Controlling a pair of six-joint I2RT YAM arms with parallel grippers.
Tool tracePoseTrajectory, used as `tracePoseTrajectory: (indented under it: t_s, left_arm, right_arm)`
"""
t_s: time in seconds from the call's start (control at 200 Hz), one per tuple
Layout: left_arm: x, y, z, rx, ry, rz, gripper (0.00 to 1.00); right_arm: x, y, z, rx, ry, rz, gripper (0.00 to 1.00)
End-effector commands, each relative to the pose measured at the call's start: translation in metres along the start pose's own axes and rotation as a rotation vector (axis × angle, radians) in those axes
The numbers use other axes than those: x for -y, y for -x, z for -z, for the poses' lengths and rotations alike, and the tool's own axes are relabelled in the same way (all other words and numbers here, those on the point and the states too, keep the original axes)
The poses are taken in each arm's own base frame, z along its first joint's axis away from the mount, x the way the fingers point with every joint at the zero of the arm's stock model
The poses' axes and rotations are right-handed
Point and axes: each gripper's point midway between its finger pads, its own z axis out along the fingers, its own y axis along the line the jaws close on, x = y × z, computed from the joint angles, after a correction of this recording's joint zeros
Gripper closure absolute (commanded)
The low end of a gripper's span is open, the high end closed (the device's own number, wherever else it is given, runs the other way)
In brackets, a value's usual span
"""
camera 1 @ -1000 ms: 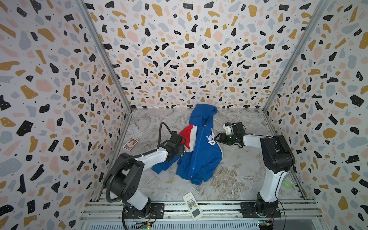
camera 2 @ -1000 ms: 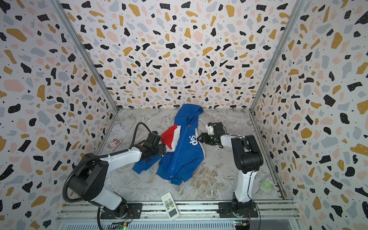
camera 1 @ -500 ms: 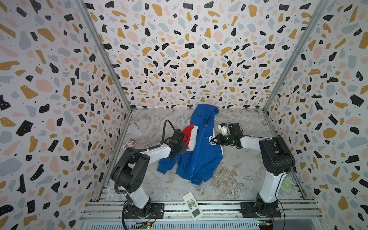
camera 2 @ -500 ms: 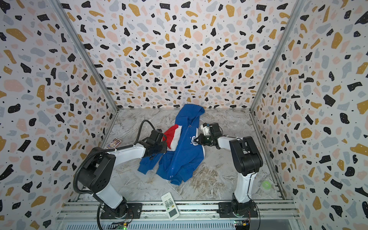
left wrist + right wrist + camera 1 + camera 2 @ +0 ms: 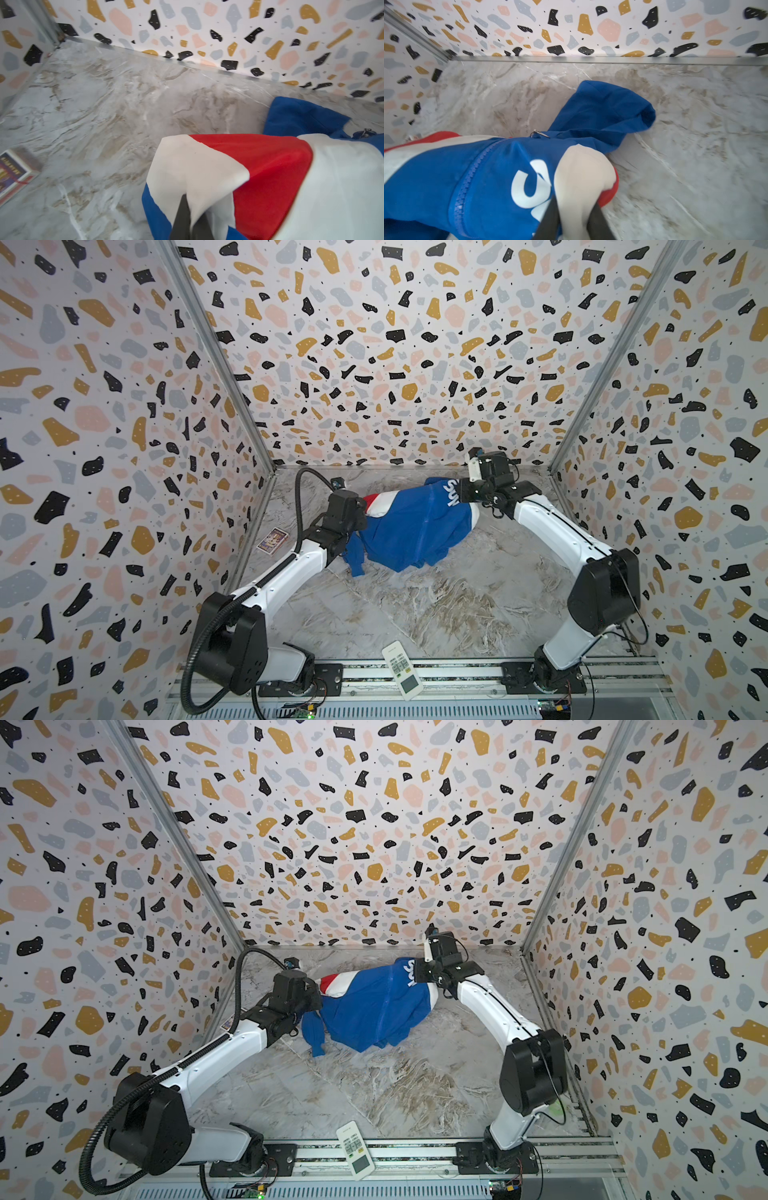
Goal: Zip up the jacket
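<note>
Cloth this soft sags; you want the zipper pull [image 5: 538,134]. The jacket [image 5: 415,526] lies bunched near the back wall [image 5: 415,364]: left gripper [image 5: 192,224] pinches white fabric, right gripper [image 5: 574,220] clasps a white fold.

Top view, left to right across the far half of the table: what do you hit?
Small purple-and-white card box by the left wall → left gripper → royal-blue hooded fabric jacket with red and white bands, held up between both grippers → right gripper.
</note>
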Motion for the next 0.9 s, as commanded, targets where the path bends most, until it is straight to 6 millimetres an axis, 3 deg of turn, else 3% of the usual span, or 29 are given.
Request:
tracePoseTrajectory:
  t_s: [0.0, 0.14, 0.31, 0.406, 0.546, 0.636, 0.896]
  left_arm:
    - [-0.024, -0.012, -0.011, -0.041, 0.060, 0.017, 1.00]
    - [-0.027, -0.034, -0.020, -0.087, 0.049, 0.023, 1.00]
    - [-0.017, -0.055, -0.028, -0.147, -0.025, 0.017, 1.00]
    - [-0.013, -0.061, -0.029, -0.158, -0.055, 0.031, 1.00]
    - [-0.011, -0.063, -0.027, -0.162, -0.074, 0.037, 1.00]
    - [-0.012, -0.060, -0.022, -0.155, -0.068, 0.035, 1.00]
    - [-0.016, -0.052, -0.012, -0.124, -0.059, 0.041, 1.00]
  right_arm:
    - [0.001, -0.058, -0.036, -0.187, 0.053, -0.058, 0.45]
    - [-0.007, -0.068, -0.023, -0.089, 0.139, -0.150, 0.38]
    - [0.031, -0.103, 0.014, -0.016, 0.189, -0.318, 0.37]
    - [0.044, -0.125, 0.020, 0.003, 0.238, -0.378, 0.36]
    - [0.029, -0.139, 0.002, -0.047, 0.311, -0.369, 0.34]
    - [0.011, -0.143, -0.016, -0.082, 0.343, -0.361, 0.34]
    - [-0.030, -0.175, -0.068, -0.192, 0.362, -0.390, 0.34]
